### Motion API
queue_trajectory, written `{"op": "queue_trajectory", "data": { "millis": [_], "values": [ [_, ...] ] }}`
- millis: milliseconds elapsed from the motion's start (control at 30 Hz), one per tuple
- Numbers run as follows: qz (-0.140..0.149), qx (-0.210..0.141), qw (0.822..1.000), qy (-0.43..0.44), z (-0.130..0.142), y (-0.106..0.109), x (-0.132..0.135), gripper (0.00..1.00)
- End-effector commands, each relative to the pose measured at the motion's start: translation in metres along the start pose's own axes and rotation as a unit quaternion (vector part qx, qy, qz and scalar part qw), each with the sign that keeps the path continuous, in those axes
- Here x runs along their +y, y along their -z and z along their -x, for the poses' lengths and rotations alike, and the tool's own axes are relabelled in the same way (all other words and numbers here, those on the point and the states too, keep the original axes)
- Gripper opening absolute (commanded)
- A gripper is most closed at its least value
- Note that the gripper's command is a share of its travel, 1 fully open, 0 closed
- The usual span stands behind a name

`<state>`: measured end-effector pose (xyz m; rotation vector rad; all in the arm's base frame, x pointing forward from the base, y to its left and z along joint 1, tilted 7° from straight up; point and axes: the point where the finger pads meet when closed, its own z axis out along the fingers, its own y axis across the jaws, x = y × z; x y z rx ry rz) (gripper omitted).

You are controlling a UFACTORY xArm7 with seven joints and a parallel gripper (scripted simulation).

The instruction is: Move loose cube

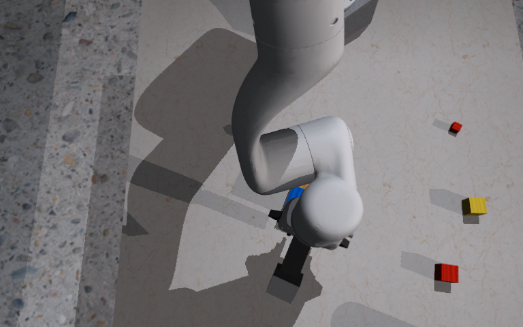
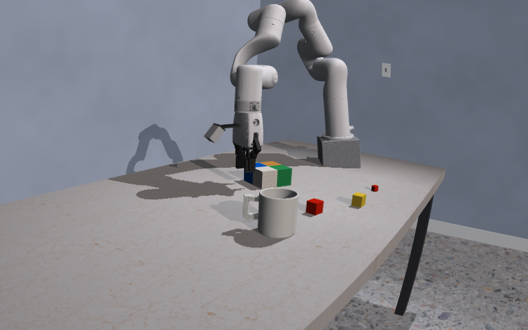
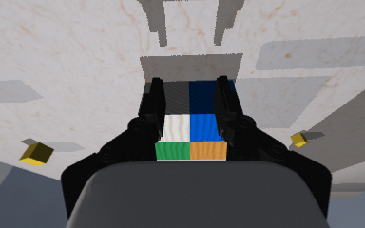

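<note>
Backing clear seems the step in hand. In the wrist view, the white cube (image 2: 269, 178) (image 3: 177, 127) and green cube (image 2: 284, 177) (image 3: 172, 150) adjoin the blue cube (image 1: 295, 194) (image 2: 248, 177) (image 3: 205, 127) and orange cube (image 1: 304, 187) (image 2: 271, 163) (image 3: 208, 150), no loose one among them. The gripper (image 1: 309, 229) (image 2: 245, 166) (image 3: 189, 89), parted, grasps nothing; next, check seams, then withdraw.

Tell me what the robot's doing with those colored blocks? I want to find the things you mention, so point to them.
The robot's gripper (image 2: 245, 163) (image 3: 189, 89) is open and holds nothing. Its fingers are near the white cube (image 2: 267, 177) (image 3: 177, 127) and the blue cube (image 2: 249, 177) (image 3: 205, 127). Those two, the green cube (image 2: 284, 175) (image 3: 172, 150) and the orange cube (image 2: 271, 163) (image 3: 208, 150) make a square, and it looks tight. A mug (image 2: 277, 216) stands nearby.
</note>
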<state>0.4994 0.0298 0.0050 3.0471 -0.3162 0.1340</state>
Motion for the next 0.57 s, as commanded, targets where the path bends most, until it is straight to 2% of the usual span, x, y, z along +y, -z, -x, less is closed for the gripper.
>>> {"op": "queue_trajectory", "data": {
  "millis": [0, 367, 533],
  "values": [
    [-0.001, 0.002, 1.000, 0.000, -0.001, 0.013, 0.000, 0.48],
    [-0.001, 0.002, 1.000, 0.000, -0.001, 0.043, 0.000, 0.48],
    [-0.001, 0.002, 1.000, 0.000, -0.001, 0.043, 0.000, 0.48]
  ]
}}
